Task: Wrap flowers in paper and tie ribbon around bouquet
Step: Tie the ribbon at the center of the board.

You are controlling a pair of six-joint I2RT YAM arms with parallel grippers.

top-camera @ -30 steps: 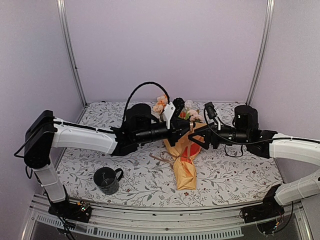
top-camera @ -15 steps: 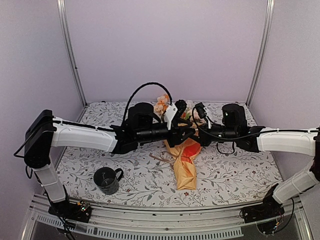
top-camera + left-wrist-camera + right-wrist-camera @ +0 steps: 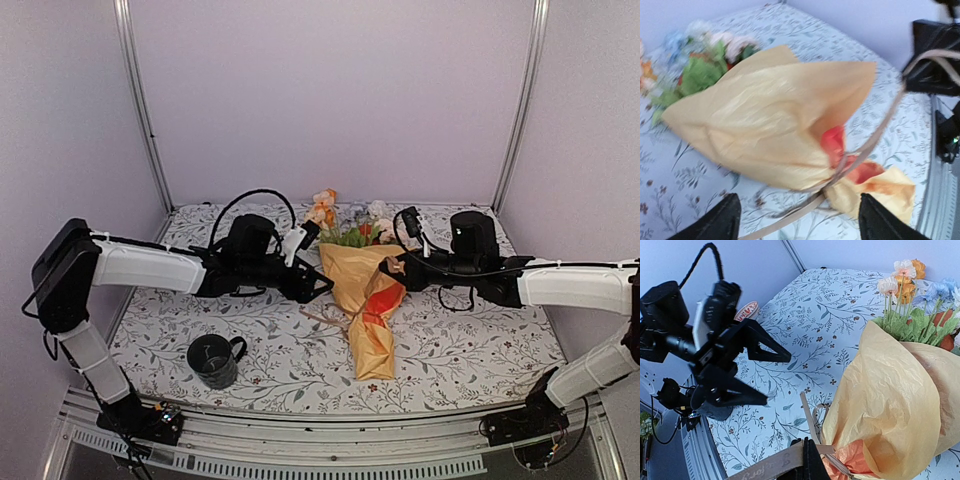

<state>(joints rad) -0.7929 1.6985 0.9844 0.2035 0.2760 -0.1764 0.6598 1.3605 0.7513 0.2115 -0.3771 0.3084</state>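
The right gripper (image 3: 806, 460) is being seen at the bottom of its own view. Its jaws are being pressed tight together on the ribbon (image 3: 774, 461), which is being led off to the lower left there. The left gripper (image 3: 776, 380) is being shown with its jaws spread wide, and nothing is being gripped in them. In the left wrist view a loose bit of ribbon is being seen low between its fingers (image 3: 720, 220), but it is not being pinched.

The bouquet (image 3: 365, 300) is being rested on the table (image 3: 470, 335) in the middle of the top view, between the two grippers. Its long way is being pointed up and down the frame, with the flowers (image 3: 345, 215) at the top and the thin end at the bottom. The ribbon is being laid across the thin waist of the paper (image 3: 765, 115), where the orange-red side is being shown.

The left gripper is being found just left of the bouquet, a little apart. The right gripper is being found beside the paper's wide end, and it looks nearer.

Whether the ribbon is being passed all the way under the bouquet cannot be told, nor whether a knot is being made. The left wrist view is being blurred, and the loose ribbon end is being cut off at its bottom edge.
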